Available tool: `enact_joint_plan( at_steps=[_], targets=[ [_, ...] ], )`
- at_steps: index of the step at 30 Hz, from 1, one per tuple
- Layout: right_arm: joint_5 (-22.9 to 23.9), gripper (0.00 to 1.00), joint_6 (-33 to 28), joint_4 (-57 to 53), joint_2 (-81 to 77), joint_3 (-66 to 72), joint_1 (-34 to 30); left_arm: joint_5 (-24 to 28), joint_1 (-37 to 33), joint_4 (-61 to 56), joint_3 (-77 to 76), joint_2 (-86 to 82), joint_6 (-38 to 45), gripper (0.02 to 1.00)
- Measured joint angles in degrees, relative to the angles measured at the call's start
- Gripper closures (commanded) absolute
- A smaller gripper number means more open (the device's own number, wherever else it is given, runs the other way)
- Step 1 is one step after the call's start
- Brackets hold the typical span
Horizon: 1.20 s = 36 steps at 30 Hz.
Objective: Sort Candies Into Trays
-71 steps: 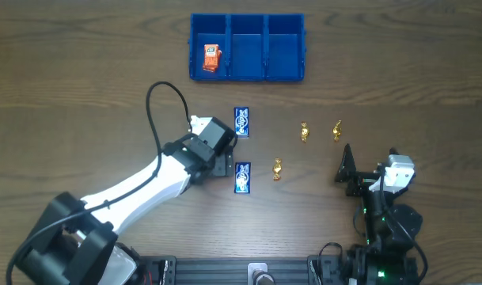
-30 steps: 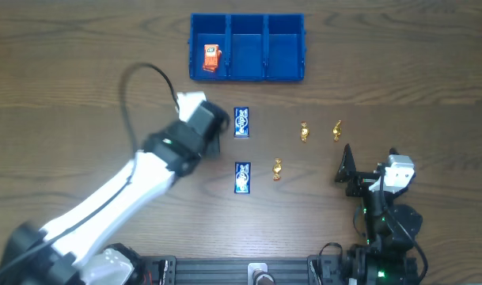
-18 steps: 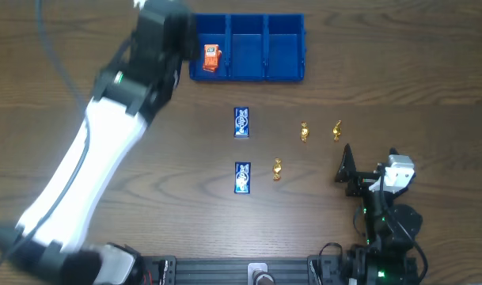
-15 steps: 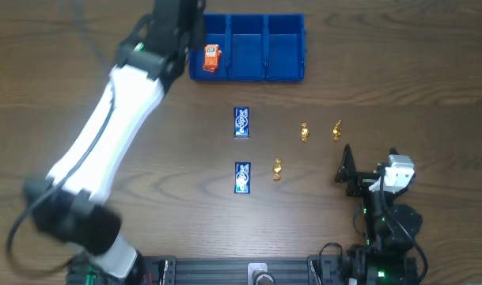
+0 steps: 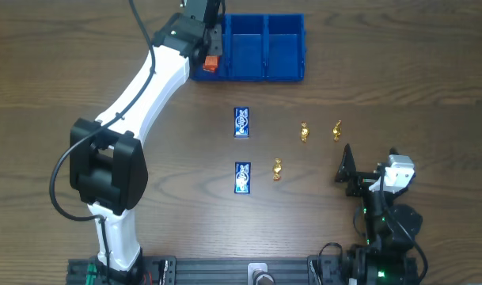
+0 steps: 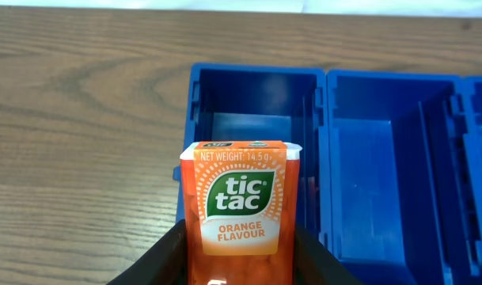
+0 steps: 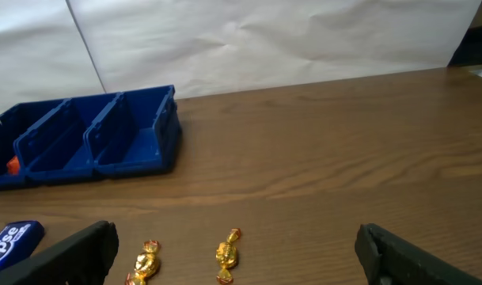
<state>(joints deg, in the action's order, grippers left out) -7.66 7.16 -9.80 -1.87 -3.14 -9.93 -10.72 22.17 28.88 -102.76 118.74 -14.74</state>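
Note:
My left gripper point(image 5: 210, 49) is shut on an orange candy box point(image 6: 241, 210), held upright over the near end of the blue tray's point(image 6: 324, 142) left compartment. From above, orange point(image 5: 211, 63) shows at that compartment under the gripper. I cannot tell whether it is the held box or another lying in the tray point(image 5: 247, 75). Two blue candy packs point(image 5: 241, 123) point(image 5: 242, 177) and three gold-wrapped candies point(image 5: 304, 131) point(image 5: 337, 130) point(image 5: 278, 169) lie on the table. My right gripper point(image 5: 369, 162) stands open near the right front, apart from them.
The tray's middle and right compartments point(image 5: 285, 47) hold nothing. In the right wrist view the tray point(image 7: 90, 158) sits far off, with two gold candies point(image 7: 146, 261) point(image 7: 227, 249) and a blue pack point(image 7: 11, 237) close by. A white backdrop stands behind the table.
My left arm swung from between the two blue packs at mid-table up to the tray's left compartment. The right arm and the loose candies have not moved.

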Motion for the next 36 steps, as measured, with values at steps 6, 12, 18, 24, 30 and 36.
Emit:
enact_joint_plan(
  at_steps=[6,12,18,24,30,36],
  targets=[
    [0.00,0.003,0.00,0.00,0.00,0.00,0.00,0.11,-0.02,-0.70,-0.15,0.00,0.33,0.362],
    [-0.02,0.003,0.00,0.00,0.02,0.00,0.00,0.11,-0.55,-0.57,-0.15,-0.02,0.48,0.218],
    [-0.02,0.003,-0.02,0.00,0.00,0.00,0.00,-2.38,-1.16,4.92,-0.11,-5.84,0.44,0.222],
    [0.00,0.003,0.00,0.00,0.02,0.00,0.00,-5.16,-0.61,6.80,-0.28,-28.87,2.14,0.226],
    [0.00,0.003,0.00,0.00,0.02,-0.02,0.00,-4.92,-2.32,4.44,2.14,-53.94,7.63,0.202],
    [0.00,0.003,0.00,0.02,0.00,-0.02,0.00,2.73,-11.85,0.46,17.81,-73.92,12.68,0.167]
  ],
)
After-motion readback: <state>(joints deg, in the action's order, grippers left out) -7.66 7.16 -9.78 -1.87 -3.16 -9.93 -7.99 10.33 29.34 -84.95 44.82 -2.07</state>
